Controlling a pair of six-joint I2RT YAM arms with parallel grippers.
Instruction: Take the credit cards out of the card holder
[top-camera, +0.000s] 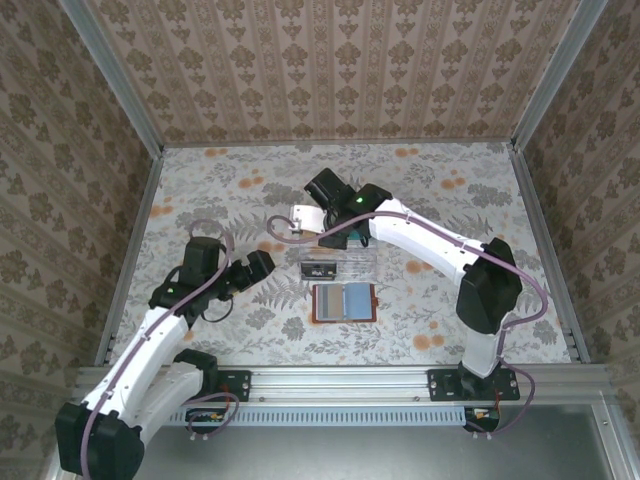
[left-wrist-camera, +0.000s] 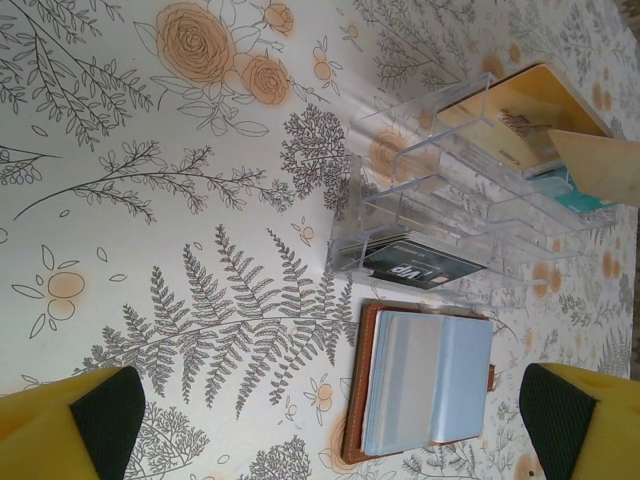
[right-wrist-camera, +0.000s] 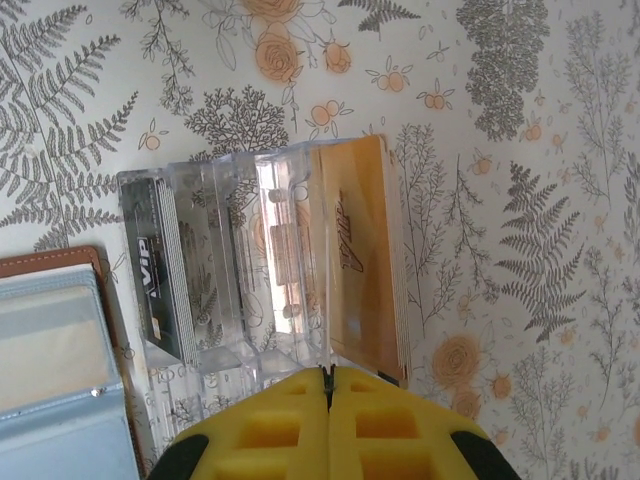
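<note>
A clear plastic compartment tray (top-camera: 355, 266) is being pictured lying flat on a table covering (top-camera: 250, 190) printed with grey ferns and orange roses. The covering is being seen spreading out from the tray on every side. Beyond the tray, the scene is being closed in by walls (top-camera: 340, 60) papered in a brown damask pattern. On the tray's near side, a metal rail (top-camera: 340, 385) is being shown running along the table's edge.
</note>
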